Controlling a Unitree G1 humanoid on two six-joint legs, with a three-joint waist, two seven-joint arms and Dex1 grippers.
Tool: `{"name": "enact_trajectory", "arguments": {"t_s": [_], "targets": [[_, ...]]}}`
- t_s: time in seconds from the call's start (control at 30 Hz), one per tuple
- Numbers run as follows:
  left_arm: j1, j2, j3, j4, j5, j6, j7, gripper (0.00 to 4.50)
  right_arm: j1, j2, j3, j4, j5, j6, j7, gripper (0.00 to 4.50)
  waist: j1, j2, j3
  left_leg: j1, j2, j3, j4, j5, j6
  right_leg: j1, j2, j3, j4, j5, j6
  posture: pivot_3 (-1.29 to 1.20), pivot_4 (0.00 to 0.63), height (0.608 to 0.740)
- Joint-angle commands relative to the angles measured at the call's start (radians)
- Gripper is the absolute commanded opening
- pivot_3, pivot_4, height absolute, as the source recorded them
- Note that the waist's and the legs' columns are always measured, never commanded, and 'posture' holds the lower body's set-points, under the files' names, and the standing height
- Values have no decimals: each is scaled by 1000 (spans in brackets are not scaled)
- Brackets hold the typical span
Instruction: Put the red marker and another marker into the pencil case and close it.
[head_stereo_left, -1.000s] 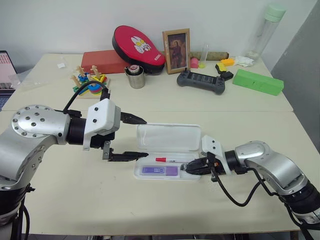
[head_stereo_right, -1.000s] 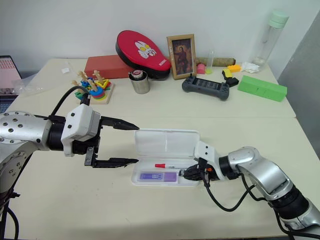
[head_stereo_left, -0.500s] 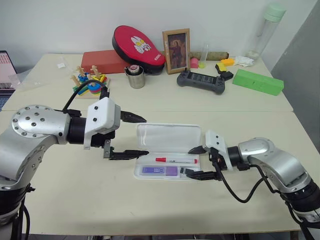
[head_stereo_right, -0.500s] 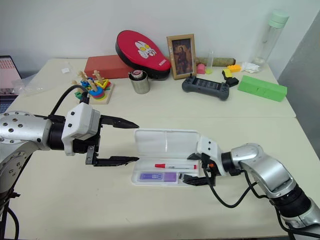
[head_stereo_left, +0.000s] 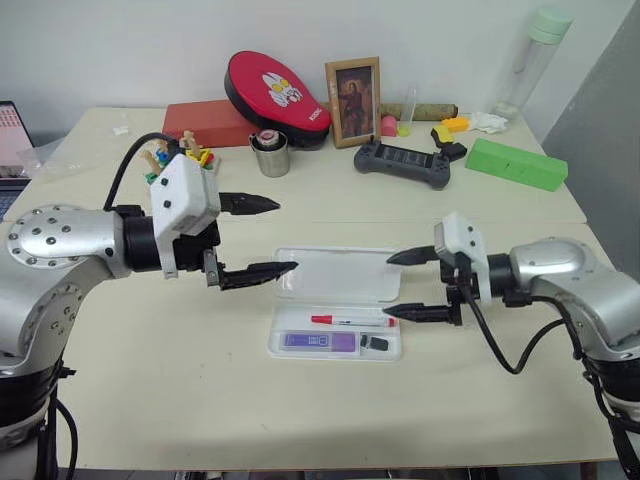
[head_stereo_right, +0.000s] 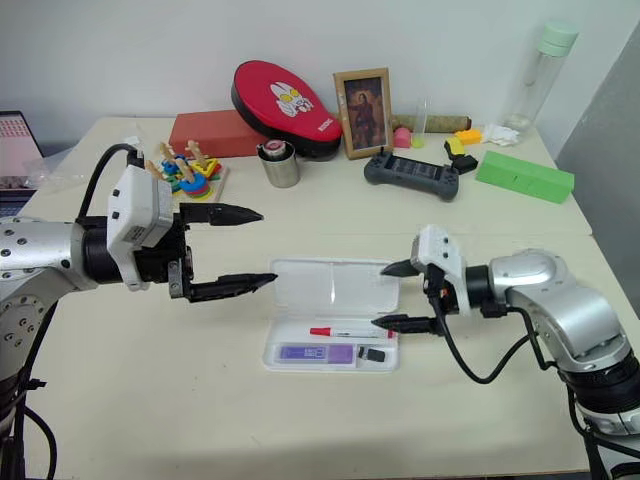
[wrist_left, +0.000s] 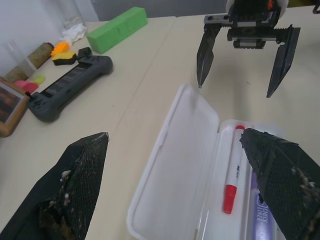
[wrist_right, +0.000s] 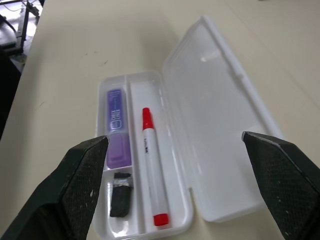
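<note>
The pencil case (head_stereo_left: 336, 272) lies open in the middle of the table, its lid folded back flat. In its tray the red marker (head_stereo_left: 350, 321) lies lengthwise, with the purple marker (head_stereo_left: 320, 341) in the nearer compartment and a small black piece (head_stereo_left: 375, 343) beside it. My left gripper (head_stereo_left: 287, 235) hovers open above the lid's left end, holding nothing. My right gripper (head_stereo_left: 386, 290) hovers open just off the case's right end, also holding nothing. The right wrist view looks down on the red marker (wrist_right: 151, 170) and the purple marker (wrist_right: 116, 130).
Along the back of the table stand a red box (head_stereo_left: 205, 122), a red pad (head_stereo_left: 275, 88), a picture frame (head_stereo_left: 353, 101), a metal cup (head_stereo_left: 270, 155), a black controller (head_stereo_left: 405, 163), a green block (head_stereo_left: 515, 163), a stacking toy (head_stereo_left: 180, 165) and a tall bottle (head_stereo_left: 530, 60).
My right gripper opened at the tray's right end and rose clear of it; the small black piece now lies in the tray. My left gripper lifted slightly.
</note>
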Motion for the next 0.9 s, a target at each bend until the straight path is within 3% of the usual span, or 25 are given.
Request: {"name": "enact_trajectory", "arguments": {"t_s": [0.03,0.23,0.33,0.63,0.9], "targets": [[0,-3,62,-22,-39,16,25,4500,-35,-19,-47,21,2,-35,14,4469,0,0,0,0,0,0,0,0,0,0,0,0,0,0,0,0,150,740],[19,8,85,-14,-32,15,25,4500,-83,-6,-50,99,-22,-60,-8,4469,-2,0,0,0,0,0,0,0,0,0,0,0,0,0,0,0,150,740],[23,7,88,-12,-30,14,28,4500,-115,21,-31,153,-61,-67,-47,3980,-2,0,0,0,0,0,0,0,0,0,0,0,0,0,0,0,150,740],[30,14,105,-26,-55,25,25,4500,-194,103,12,326,-180,-117,-122,1814,-6,0,0,-1,0,0,0,0,0,-1,0,0,0,0,0,0,150,740],[142,101,233,-96,-180,113,-58,4500,-267,176,58,520,-274,-215,-117,54,-21,0,0,-1,0,0,-1,0,0,-2,0,0,0,0,0,0,150,740]]}}
